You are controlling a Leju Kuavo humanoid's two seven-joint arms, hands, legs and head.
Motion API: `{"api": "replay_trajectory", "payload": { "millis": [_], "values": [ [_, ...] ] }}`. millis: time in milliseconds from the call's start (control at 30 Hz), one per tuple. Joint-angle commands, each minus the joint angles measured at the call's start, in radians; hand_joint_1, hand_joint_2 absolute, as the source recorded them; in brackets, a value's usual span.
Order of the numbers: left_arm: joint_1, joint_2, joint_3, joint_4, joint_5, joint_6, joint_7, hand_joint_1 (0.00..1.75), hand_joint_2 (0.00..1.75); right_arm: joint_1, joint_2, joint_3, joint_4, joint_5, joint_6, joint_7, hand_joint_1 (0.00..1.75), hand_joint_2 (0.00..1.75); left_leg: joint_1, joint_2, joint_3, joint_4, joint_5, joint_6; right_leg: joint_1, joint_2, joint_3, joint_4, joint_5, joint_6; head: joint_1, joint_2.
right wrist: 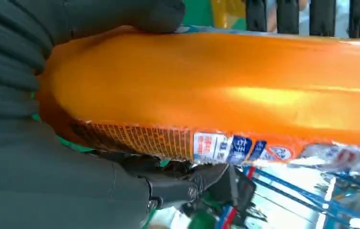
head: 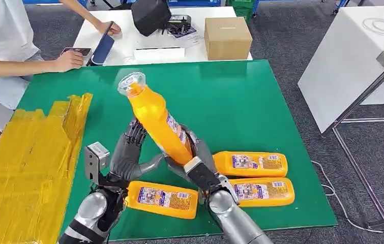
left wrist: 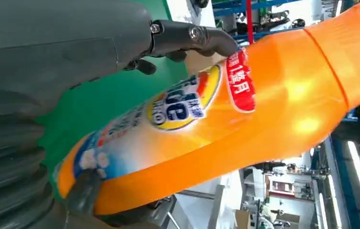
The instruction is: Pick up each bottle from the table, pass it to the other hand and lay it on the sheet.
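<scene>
Over the green bench [head: 261, 96], an orange bottle [head: 155, 119] is up in the air, tilted, its clear cap leaning away toward the far-left side. The right hand [head: 196, 161] grips it around the base end, fingers wrapped under and thumb over the body, as the right wrist view confirms with the orange body [right wrist: 225, 90] pressed into the palm. The left hand [head: 128, 152] is right beside the bottle on its left, fingers raised along the lower body; in the left wrist view one dark fingertip [left wrist: 213, 40] lies on the label side and the thumb sits at the base end, though whether it truly clamps I cannot tell. Three more bottles lie flat on the bench: one [head: 162, 199] between the two forearms near the front edge, and two stacked side by side, [head: 250, 163] and [head: 264, 191], to the right. The yellow sheet [head: 27, 157] covers the left side. At the far edge, a person's hand [head: 70, 60] rests by a phone.
</scene>
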Motion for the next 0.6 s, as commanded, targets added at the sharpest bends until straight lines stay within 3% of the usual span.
{"api": "replay_trajectory", "payload": {
  "millis": [33,600],
  "values": [
    [-0.049,0.016,-0.040,0.074,0.006,-0.010,0.016,0.00,1.75,-0.027,-0.028,0.112,0.006,0.078,-0.053,0.012,1.75,1.75,0.001,0.000,0.003,0.000,-0.001,0.000,0.001,-0.001,0.004,-0.001,-0.001,-0.002,0.000,0.000],
    [-0.069,-0.011,-0.003,0.097,0.086,-0.037,0.048,0.00,1.75,-0.046,-0.007,0.262,0.039,0.292,-0.182,0.034,1.75,1.75,0.001,0.000,0.002,0.000,-0.001,0.000,0.001,-0.001,0.003,0.000,-0.001,-0.002,0.000,0.000]
  ]
}}
